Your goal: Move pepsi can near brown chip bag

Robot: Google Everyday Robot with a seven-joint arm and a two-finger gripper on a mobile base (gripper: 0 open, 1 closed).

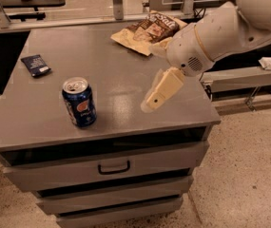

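Note:
The pepsi can point(79, 102) stands upright near the front left of the grey cabinet top point(111, 75). The brown chip bag point(147, 31) lies flat at the back right of the top. My gripper point(155, 95) hangs over the right part of the top, on a white arm coming in from the upper right. It is to the right of the can and in front of the bag, touching neither, and holds nothing.
A flat dark-blue packet point(35, 64) lies at the back left of the top. The cabinet has drawers below with a handle point(113, 167). A speckled floor lies to the right, and shelving stands behind.

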